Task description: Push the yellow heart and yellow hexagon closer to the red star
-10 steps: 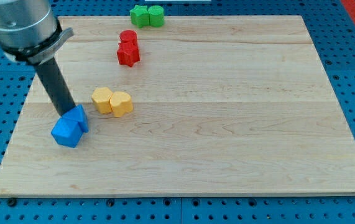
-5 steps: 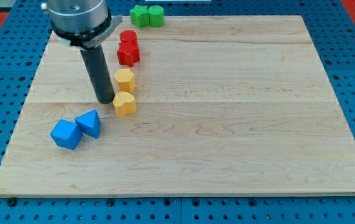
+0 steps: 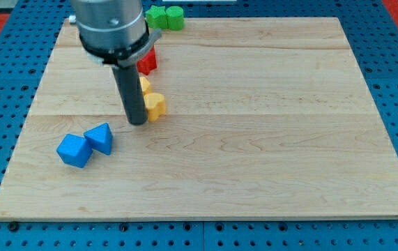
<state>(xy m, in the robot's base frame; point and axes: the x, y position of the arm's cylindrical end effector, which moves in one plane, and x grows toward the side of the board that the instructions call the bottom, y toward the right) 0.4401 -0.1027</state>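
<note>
The yellow heart [image 3: 155, 106] lies left of the board's centre, touching my rod on its right side. The yellow hexagon [image 3: 143, 85] sits just above it, mostly hidden behind the rod. The red star [image 3: 148, 61] is above them near the view's top, partly hidden by the arm; a second red block behind it cannot be made out. My tip [image 3: 137, 123] rests on the board just left of and slightly below the yellow heart.
Two blue blocks [image 3: 73, 150] [image 3: 100, 138] lie together at the lower left. Two green blocks [image 3: 158, 17] [image 3: 175, 17] sit at the board's top edge. The wooden board [image 3: 268, 139] rests on a blue perforated table.
My tip moved right and slightly down. The yellow heart slid right and a little up, and the yellow hexagon is now mostly hidden behind the rod. The blue blocks stayed put.
</note>
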